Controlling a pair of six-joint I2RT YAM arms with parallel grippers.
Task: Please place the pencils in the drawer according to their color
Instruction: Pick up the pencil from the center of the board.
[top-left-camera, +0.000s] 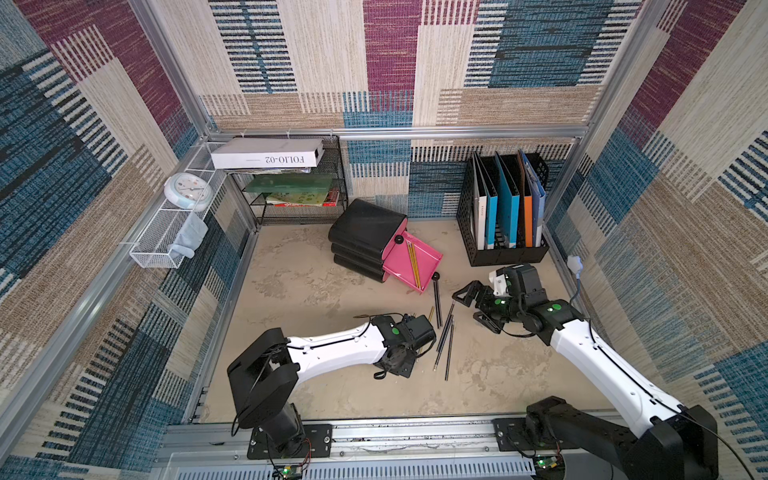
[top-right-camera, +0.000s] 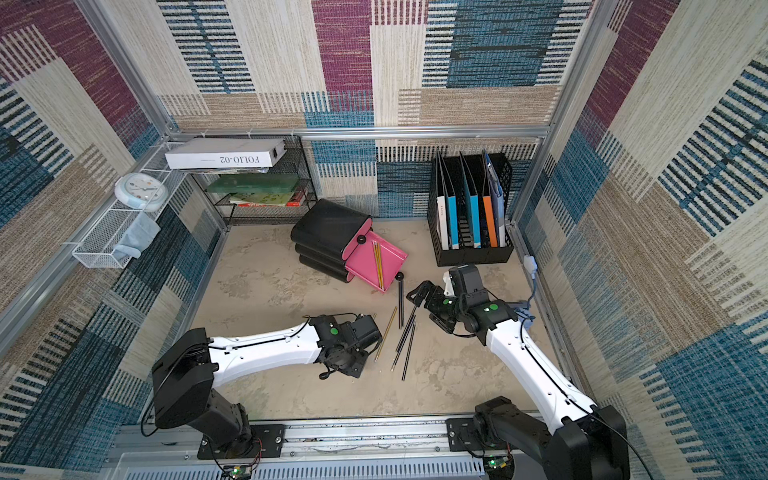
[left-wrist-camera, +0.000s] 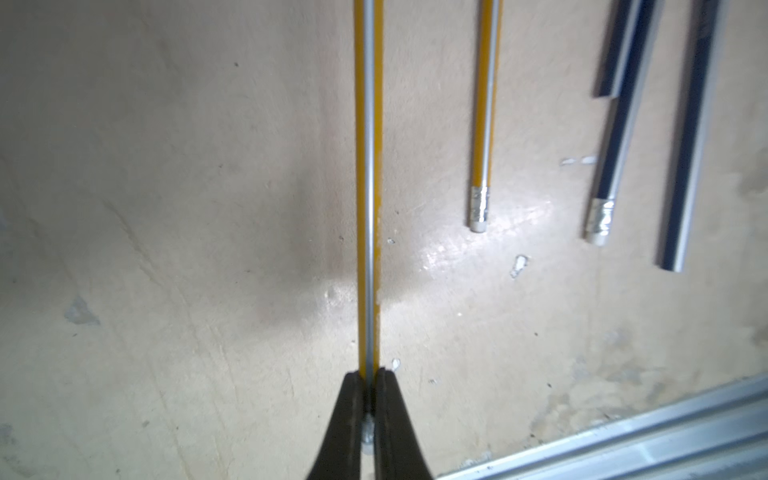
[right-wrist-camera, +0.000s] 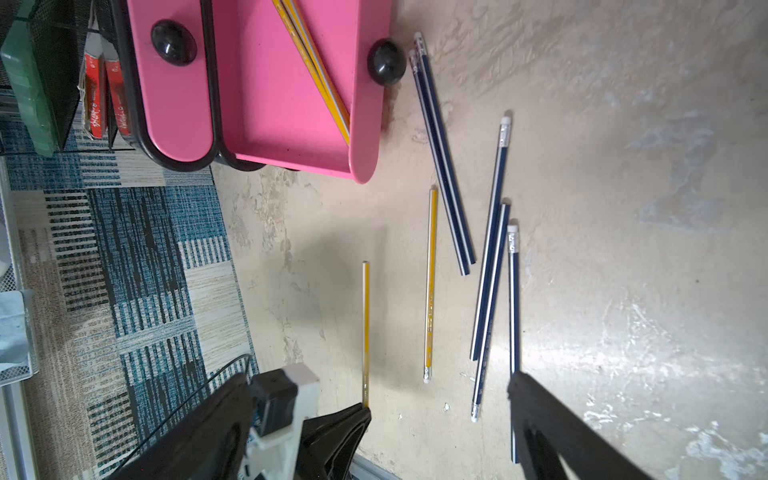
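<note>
My left gripper (left-wrist-camera: 368, 376) is shut on the eraser end of a yellow pencil (left-wrist-camera: 368, 187), which points away toward the drawer. In the right wrist view the same left gripper (right-wrist-camera: 361, 409) holds that pencil (right-wrist-camera: 365, 332). A second yellow pencil (top-right-camera: 386, 332) lies loose beside it. Several navy pencils (top-left-camera: 446, 336) are scattered just right of it. The pink drawer (top-left-camera: 434, 266) stands pulled out of a black drawer unit (top-left-camera: 365, 232), with yellow pencils (top-left-camera: 413, 266) inside. My right gripper (top-left-camera: 467, 309) hangs open above the navy pencils, holding nothing.
A black file holder (top-left-camera: 503, 249) with folders stands at the back right. A mesh shelf (top-left-camera: 291, 195) with books is at the back left. A clock (top-left-camera: 187, 191) and a wire basket (top-left-camera: 158, 249) hang on the left wall. A metal rail (top-left-camera: 374, 432) runs along the front.
</note>
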